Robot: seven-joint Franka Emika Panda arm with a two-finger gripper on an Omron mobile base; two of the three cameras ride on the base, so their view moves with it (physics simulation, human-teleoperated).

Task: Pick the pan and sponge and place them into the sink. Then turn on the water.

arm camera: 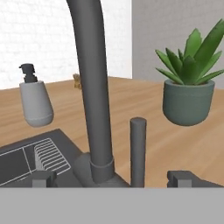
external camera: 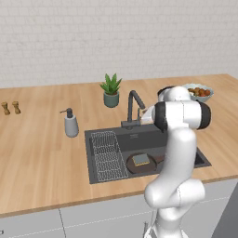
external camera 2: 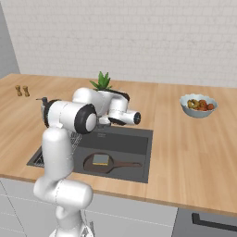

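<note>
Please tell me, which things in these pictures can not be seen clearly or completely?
- Left base view: the arm hides part of the pan and the right side of the sink.
- Right base view: the arm covers the faucet base and the sink's left part.
- Hand view: the top edge cuts off the faucet spout; whether water runs cannot be told.
- The two small items far left are too small to identify.

The bench (external camera: 42, 148) looks like pale wood with a fine grain and a matt finish. The sink (external camera: 139, 139) is matt dark grey, its rack (external camera: 108, 155) thin pale wire. The faucet (arm camera: 92, 87) is smooth, dull grey metal. The pan (external camera 2: 109, 164) is matt dark brown. The soap dispenser (arm camera: 36, 103) looks like smooth grey plastic. The wall (external camera: 116, 37) is whitish brick, lightly rough.
</note>
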